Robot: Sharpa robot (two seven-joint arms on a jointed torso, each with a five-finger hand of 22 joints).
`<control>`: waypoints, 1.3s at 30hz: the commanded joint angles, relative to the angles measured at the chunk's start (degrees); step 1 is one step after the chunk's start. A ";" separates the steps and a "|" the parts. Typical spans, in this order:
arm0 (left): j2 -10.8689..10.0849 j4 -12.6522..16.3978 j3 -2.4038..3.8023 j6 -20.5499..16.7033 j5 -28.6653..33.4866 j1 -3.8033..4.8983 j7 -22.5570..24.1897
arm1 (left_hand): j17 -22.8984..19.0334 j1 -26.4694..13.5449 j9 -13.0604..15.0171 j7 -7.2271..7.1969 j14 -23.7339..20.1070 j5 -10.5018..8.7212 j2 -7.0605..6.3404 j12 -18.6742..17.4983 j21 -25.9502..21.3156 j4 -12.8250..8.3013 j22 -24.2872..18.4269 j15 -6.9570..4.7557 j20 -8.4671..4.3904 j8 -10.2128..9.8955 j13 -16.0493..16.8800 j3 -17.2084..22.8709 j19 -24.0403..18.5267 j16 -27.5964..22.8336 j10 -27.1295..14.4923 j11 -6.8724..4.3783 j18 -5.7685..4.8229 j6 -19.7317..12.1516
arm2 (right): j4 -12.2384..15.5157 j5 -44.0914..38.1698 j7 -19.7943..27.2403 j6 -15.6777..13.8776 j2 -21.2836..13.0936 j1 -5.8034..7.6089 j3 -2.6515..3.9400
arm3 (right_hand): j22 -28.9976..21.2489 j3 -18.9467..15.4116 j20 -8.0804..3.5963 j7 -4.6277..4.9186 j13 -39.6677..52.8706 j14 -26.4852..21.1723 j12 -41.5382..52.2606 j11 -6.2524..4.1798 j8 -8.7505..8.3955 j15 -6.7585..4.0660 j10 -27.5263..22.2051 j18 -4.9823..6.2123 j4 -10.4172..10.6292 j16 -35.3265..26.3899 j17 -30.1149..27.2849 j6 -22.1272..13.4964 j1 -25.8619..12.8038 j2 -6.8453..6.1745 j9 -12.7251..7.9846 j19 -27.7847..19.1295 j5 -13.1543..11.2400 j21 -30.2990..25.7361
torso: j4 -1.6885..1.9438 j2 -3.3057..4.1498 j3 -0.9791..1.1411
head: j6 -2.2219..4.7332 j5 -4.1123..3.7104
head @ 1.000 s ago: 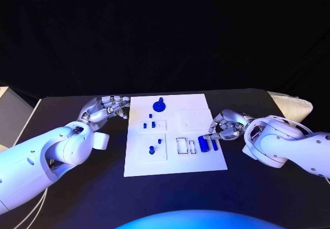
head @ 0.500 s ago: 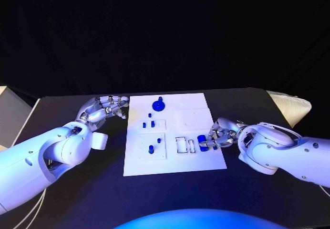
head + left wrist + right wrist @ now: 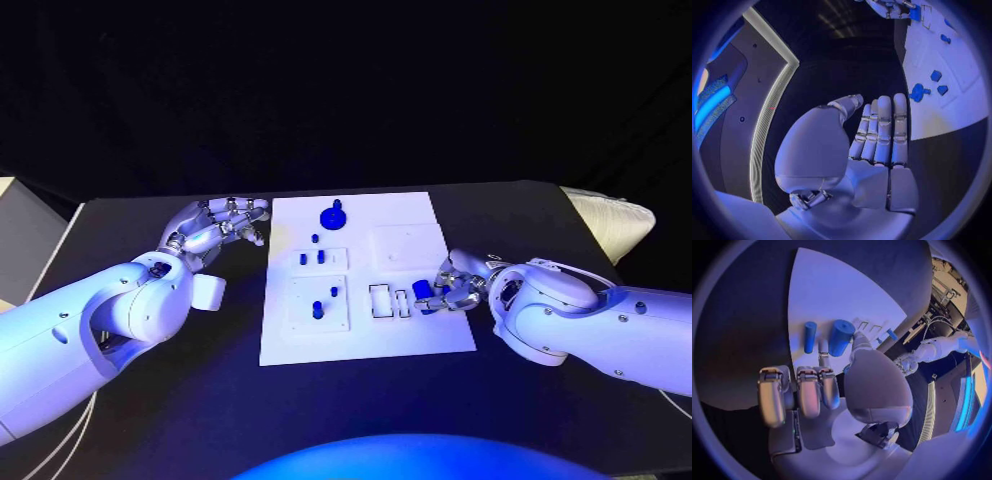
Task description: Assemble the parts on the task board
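Right hand [image 3: 459, 282] curled, empty, fingertips at blue cylinder [image 3: 424, 291]; left hand [image 3: 216, 228] open.

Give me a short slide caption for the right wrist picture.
Right robot hand reaches toward two blue cylinders lying on the white task board.

backdrop: black, unlit, fills the space behind the bench | bench [image 3: 173, 400]: black, matte top, far edge straight | left of bench: pale grey panel [image 3: 22, 235] at the edge | right of bench: cream ribbed object [image 3: 613, 222] just past the corner | light: blue-violet over the near bench
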 commanded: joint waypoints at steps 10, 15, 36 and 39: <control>-0.02 0.13 0.04 0.83 0.43 -0.01 0.21 | -0.08 0.17 -0.11 0.10 0.40 0.28 -0.02 0.17 -0.32 0.29 -0.13 -0.09 0.03 0.31 -0.07 -0.21 0.32 -0.33 -0.30 -0.13 0.78 0.14 | -2.62 -0.61 -1.72 0.45 2.54 -0.89 -0.01 | 14.07 0.87 -0.28 -0.25 15.07 5.98 0.12 -0.46 0.72 -0.59 5.97 -0.44 0.01 0.21 15.06 0.22 -0.86 1.69 0.63 5.46 1.70 0.30 | 0.01 -0.07 -0.08 | -0.60 0.03; -0.09 0.16 0.04 0.78 0.43 -0.01 0.17 | -0.08 0.17 -0.11 0.10 0.40 0.28 -0.02 0.17 -0.32 0.29 -0.13 -0.09 0.03 0.31 -0.07 -0.21 0.32 -0.33 -0.30 -0.13 0.78 0.14 | -3.05 0.67 -1.78 -0.49 2.92 -1.14 -0.01 | 14.20 2.61 -0.41 -0.43 15.07 5.98 0.12 -0.62 1.10 -0.74 5.97 -0.49 -0.15 0.21 15.06 0.03 1.36 3.79 1.02 5.52 6.99 0.47 | -0.01 -0.06 -0.10 | -0.68 0.07; -0.20 0.16 0.04 0.59 0.43 -0.01 0.14 | -0.08 0.17 -0.11 0.10 0.40 0.28 -0.02 0.17 -0.32 0.29 -0.13 -0.09 0.03 0.31 -0.07 -0.21 0.32 -0.33 -0.30 -0.13 0.78 0.14 | 2.76 12.58 1.03 -9.10 0.99 1.76 0.46 | 15.04 5.78 -0.69 -0.85 15.07 5.98 0.12 -1.02 1.40 -1.07 5.97 -0.80 -0.25 0.21 15.06 0.44 4.65 4.95 1.22 5.98 14.86 1.77 | -0.02 -0.13 -0.13 | -0.47 0.25; -0.17 0.17 0.04 0.58 0.43 -0.01 0.15 | -0.08 0.17 -0.11 0.10 0.40 0.28 -0.02 0.17 -0.32 0.29 -0.13 -0.09 0.03 0.31 -0.07 -0.21 0.32 -0.33 -0.30 -0.13 0.78 0.14 | 3.11 13.24 1.13 -8.68 1.44 2.24 0.47 | 15.04 5.79 -0.71 -0.86 15.07 5.98 0.12 -1.03 1.44 -1.07 5.97 -0.80 -0.23 0.21 15.06 0.55 4.55 4.77 1.23 5.98 14.67 1.77 | 0.01 -0.16 -0.21 | -0.43 0.25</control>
